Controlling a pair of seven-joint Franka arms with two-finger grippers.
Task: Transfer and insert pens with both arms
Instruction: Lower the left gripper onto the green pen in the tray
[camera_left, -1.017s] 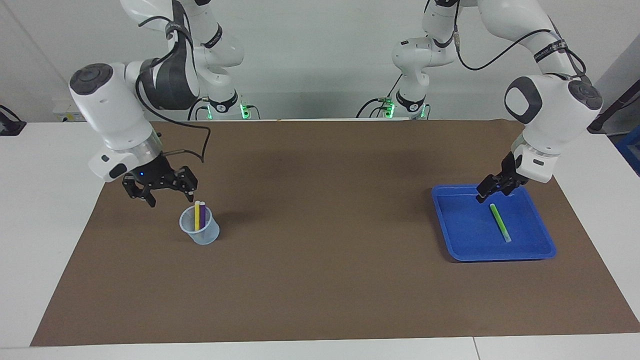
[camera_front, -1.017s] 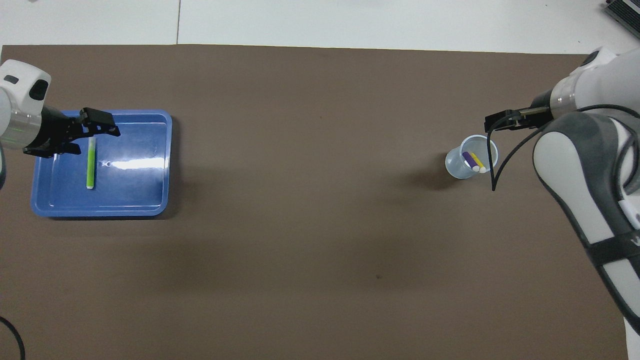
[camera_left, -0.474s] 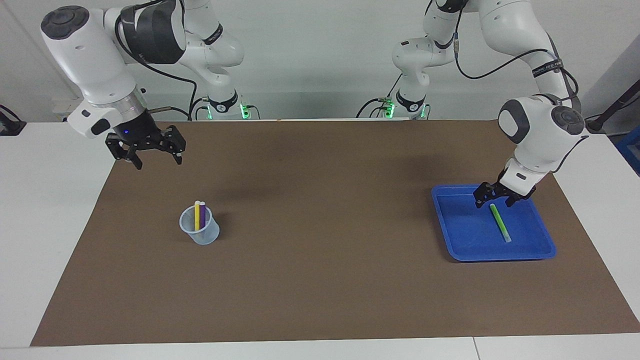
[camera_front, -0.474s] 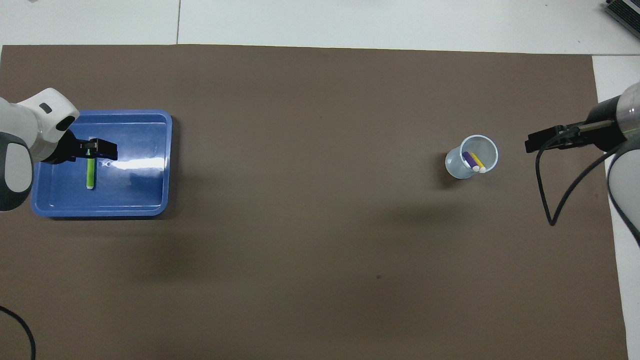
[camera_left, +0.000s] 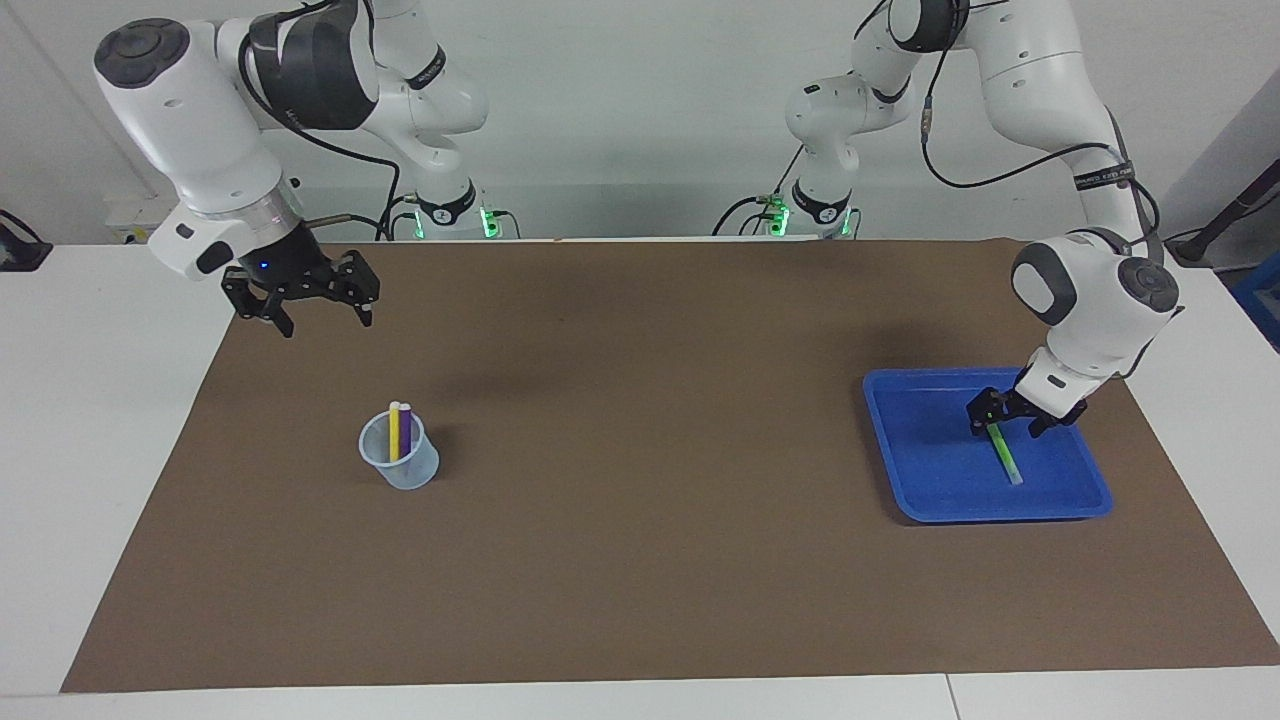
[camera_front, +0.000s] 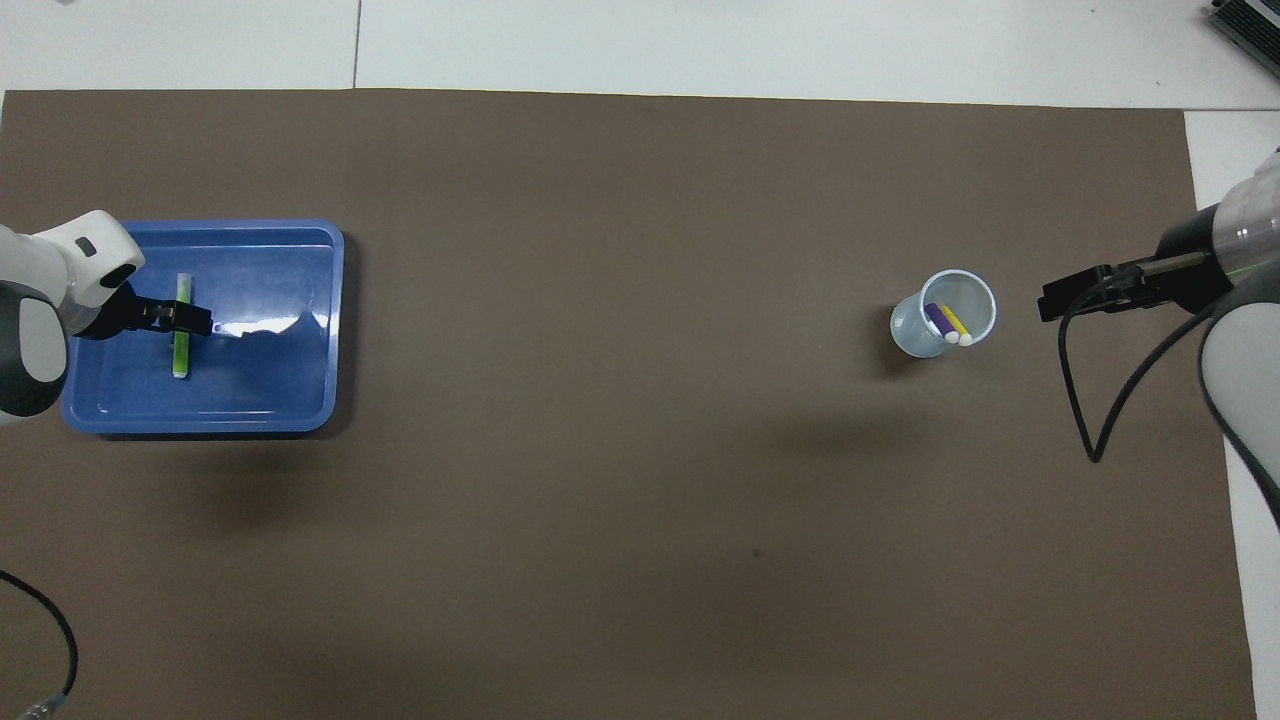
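Green pen (camera_left: 1002, 452) slim, pale tip, flat in tray (camera_left: 930, 480); left claw (camera_left: 1005, 418) apart astride it; right claw (camera_left: 318, 312) apart.

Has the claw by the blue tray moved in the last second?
Yes. The left gripper has come down into the blue tray, from higher up over it, and now straddles the green pen with its fingers open.
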